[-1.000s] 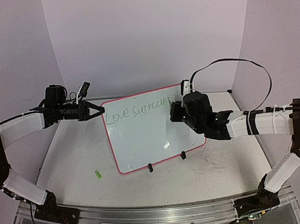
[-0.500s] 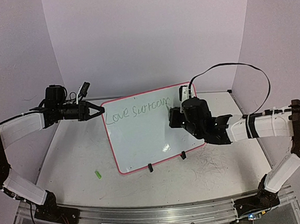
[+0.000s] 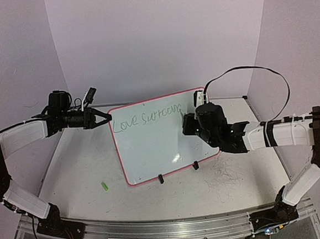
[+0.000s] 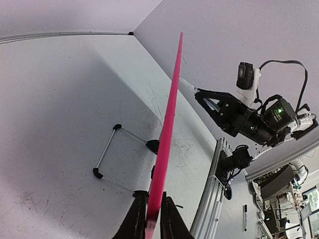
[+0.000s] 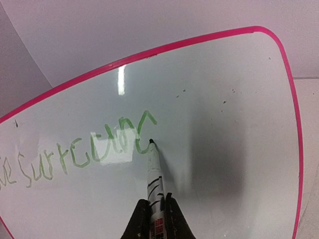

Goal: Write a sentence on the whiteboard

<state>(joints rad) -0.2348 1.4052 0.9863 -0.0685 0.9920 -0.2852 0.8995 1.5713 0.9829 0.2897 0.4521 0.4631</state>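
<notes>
Two-armed writing station. The whiteboard (image 3: 157,153) stands tilted between the two hands on its black clip feet (image 3: 160,178), which rest on a white surface (image 3: 80,164).

The left hand (image 3: 108,119) is closed on the board's pink rim at the upper left corner. In the left wrist view both fingers (image 4: 135,221) pinch the edge-on rim.

The right hand (image 5: 155,204) is clamped around a marker (image 5: 154,174), whose tip touches the board straight ahead of that hand, at the end of the sentence (image 3: 146,119). This is green lettering along the board's top, beginning "Love".

Grey scribble marks (image 3: 225,175) cover the surface below the right hand and its forearm. A small green piece (image 3: 105,186) lies on the surface on the near side of the left hand, apart from the board.

Plain pale walls (image 3: 159,36) enclose the surface behind and to the outer side of each hand. A metal rail (image 3: 168,229) along the near edge carries both arm bases. A black cable (image 3: 256,70) loops above the right arm.
</notes>
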